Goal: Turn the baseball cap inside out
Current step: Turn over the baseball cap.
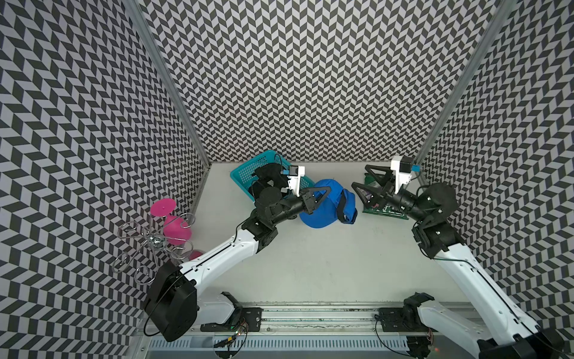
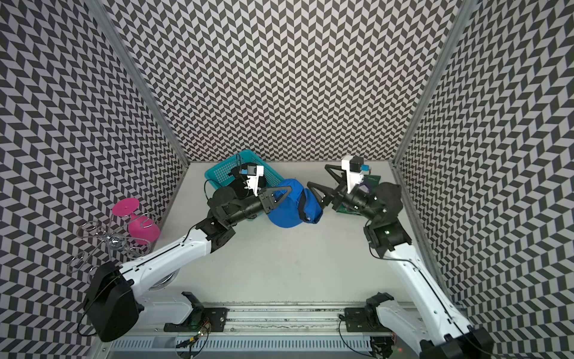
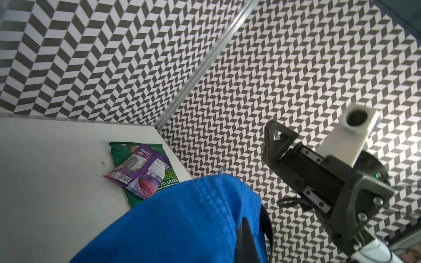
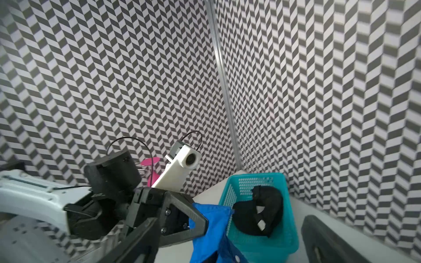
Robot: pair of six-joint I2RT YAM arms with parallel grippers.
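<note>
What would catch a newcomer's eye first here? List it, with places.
The bright blue baseball cap near the table's far middle, pinched in the shut left end effector, while the right end effector stands open just beside it. At the far-left corner a teal basket holds a black cap; a pink glass sits on a wire rack by the left wall.

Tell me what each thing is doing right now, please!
Left gripper: shut on the blue cap.
Right gripper: open, holding nothing.
Blue cap: crumpled, pinched at one edge.
Teal basket: holds a black cap.
Snack bags: stacked, lying flat.
Pink glass: resting on the wire rack.
</note>
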